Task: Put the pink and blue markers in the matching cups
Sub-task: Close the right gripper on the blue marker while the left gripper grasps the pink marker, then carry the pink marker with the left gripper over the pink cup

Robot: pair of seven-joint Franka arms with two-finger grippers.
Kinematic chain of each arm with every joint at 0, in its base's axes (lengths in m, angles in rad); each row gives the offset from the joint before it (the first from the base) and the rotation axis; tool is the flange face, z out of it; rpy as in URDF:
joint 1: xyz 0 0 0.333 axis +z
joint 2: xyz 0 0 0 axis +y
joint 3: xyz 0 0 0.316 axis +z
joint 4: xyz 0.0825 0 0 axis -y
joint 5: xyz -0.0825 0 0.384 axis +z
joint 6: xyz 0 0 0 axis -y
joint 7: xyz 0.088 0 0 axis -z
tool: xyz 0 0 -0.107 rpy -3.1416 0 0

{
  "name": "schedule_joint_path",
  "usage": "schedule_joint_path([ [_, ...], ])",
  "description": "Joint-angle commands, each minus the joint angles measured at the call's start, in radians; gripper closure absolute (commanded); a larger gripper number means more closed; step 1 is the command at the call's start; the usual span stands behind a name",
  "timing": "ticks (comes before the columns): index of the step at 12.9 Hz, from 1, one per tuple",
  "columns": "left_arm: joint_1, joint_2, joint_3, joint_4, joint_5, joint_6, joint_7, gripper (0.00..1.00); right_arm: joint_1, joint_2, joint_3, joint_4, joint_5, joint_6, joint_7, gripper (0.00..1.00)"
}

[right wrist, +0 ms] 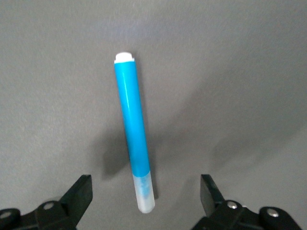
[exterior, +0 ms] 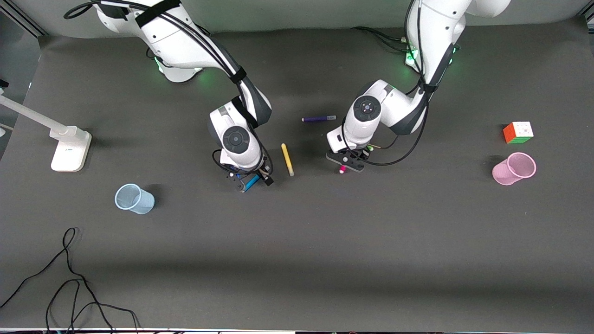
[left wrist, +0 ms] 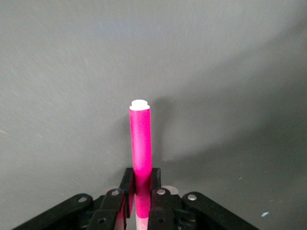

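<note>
Right gripper (right wrist: 146,203) fingers spread wide either side of the blue marker (right wrist: 132,139), bare mat flanking it both ways. Yellow pen (exterior: 287,159) lies just beside this claw, toward the left arm's end. Left gripper (left wrist: 140,199) clamped on the pink marker (left wrist: 140,143); green marker right beside that claw. Blue cup (exterior: 133,199) and pink cup (exterior: 514,169) stand well apart from both claws.

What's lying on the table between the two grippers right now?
A slim yellow pen lies on the mat between the right gripper, open over the bright blue marker, and the left gripper, shut on the magenta-pink marker; front view shows it.
</note>
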State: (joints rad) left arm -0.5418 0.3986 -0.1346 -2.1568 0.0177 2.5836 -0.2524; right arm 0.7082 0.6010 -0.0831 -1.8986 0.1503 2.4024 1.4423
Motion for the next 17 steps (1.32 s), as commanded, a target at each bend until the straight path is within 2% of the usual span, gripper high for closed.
schedule_joint_path([
  [1, 0.032, -0.139, 0.007, 0.085, -0.004, -0.269, -0.008, 1.0, 0.019, 0.02, -0.007, 0.015, 0.017, 0.023, 0.017, 0.02],
  [4, 0.115, -0.22, 0.01, 0.376, -0.001, -0.827, 0.008, 1.0, 0.03, 0.033, -0.006, 0.015, 0.017, 0.041, 0.017, 0.14],
  [5, 0.158, -0.224, 0.009, 0.484, 0.002, -0.97, 0.01, 1.0, 0.036, 0.036, -0.006, 0.015, 0.017, 0.041, 0.015, 0.21],
  [6, 0.196, -0.224, 0.007, 0.58, 0.002, -1.085, 0.024, 1.0, 0.036, 0.036, -0.006, 0.015, 0.017, 0.041, 0.01, 0.32],
  [7, 0.221, -0.225, 0.01, 0.648, 0.005, -1.162, 0.057, 1.0, 0.036, 0.034, -0.006, 0.015, 0.015, 0.04, 0.003, 0.41],
  [9, 0.314, -0.257, 0.01, 0.695, 0.007, -1.212, 0.145, 1.0, 0.033, 0.026, -0.007, 0.016, 0.012, 0.031, -0.005, 0.55],
  [10, 0.379, -0.28, 0.012, 0.693, 0.01, -1.208, 0.248, 1.0, 0.033, 0.025, -0.007, 0.016, 0.006, 0.029, -0.011, 0.65],
  [11, 0.446, -0.285, 0.01, 0.693, 0.011, -1.2, 0.351, 1.0, 0.033, 0.025, -0.007, 0.016, 0.006, 0.029, -0.019, 0.7],
  [13, 0.561, -0.284, 0.01, 0.692, 0.007, -1.165, 0.554, 1.0, 0.031, 0.022, -0.007, 0.016, 0.006, 0.029, -0.025, 0.78],
  [16, 0.661, -0.284, 0.009, 0.666, -0.005, -1.056, 0.871, 1.0, 0.028, 0.004, -0.01, 0.016, 0.006, 0.015, -0.046, 0.86],
  [17, 0.687, -0.284, 0.009, 0.654, -0.019, -1.027, 0.966, 1.0, 0.025, -0.007, -0.012, 0.03, 0.006, -0.027, -0.058, 0.87],
])
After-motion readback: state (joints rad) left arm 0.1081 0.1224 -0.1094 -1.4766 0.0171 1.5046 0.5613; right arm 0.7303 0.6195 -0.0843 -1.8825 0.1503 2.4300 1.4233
